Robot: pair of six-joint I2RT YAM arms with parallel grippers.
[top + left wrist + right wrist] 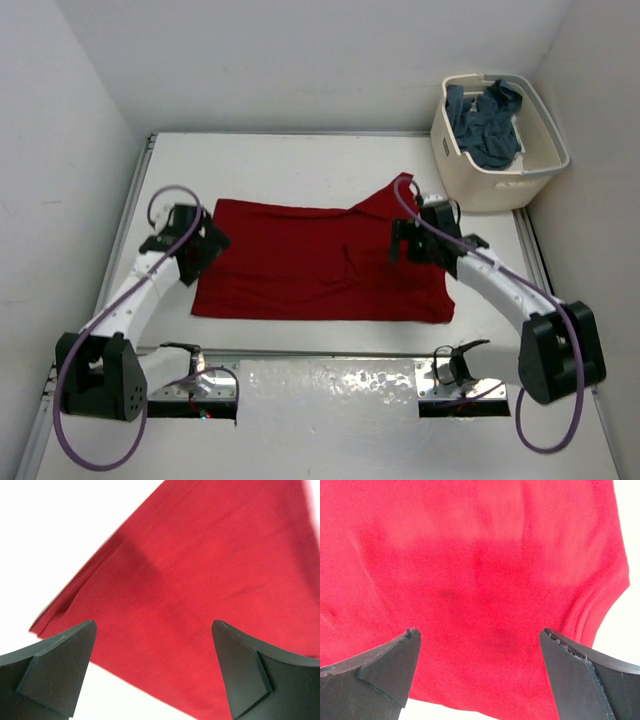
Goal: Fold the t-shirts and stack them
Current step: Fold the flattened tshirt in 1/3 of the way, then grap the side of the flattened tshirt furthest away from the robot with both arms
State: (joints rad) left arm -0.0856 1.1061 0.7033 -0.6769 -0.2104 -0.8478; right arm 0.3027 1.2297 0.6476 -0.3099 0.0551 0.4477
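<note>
Dark fingers (pixel 55 665) of the left gripper (pixel 153 624) frame the left wrist view, spread wide with nothing between them. The right gripper (pixel 480 630) stands just as wide and just as empty. Beneath both is the white table (pixel 280 165), and flat across its middle lies the red t-shirt (pixel 320 265), a rough rectangle with one sleeve poking out at its far right corner. The left gripper hangs over the shirt's left edge, where layered hems show, and the right one hangs over cloth near that sleeve. A cream laundry basket (pixel 490 190) sits at the far right with the blue-grey t-shirt (pixel 485 125) bunched inside; no white shirt can be made out. The step in hand looks to be a fold of the red shirt. To do it well, each gripper should pinch every layer at its edge. Both should then lift together, keeping the cloth taut so the crease falls straight.
</note>
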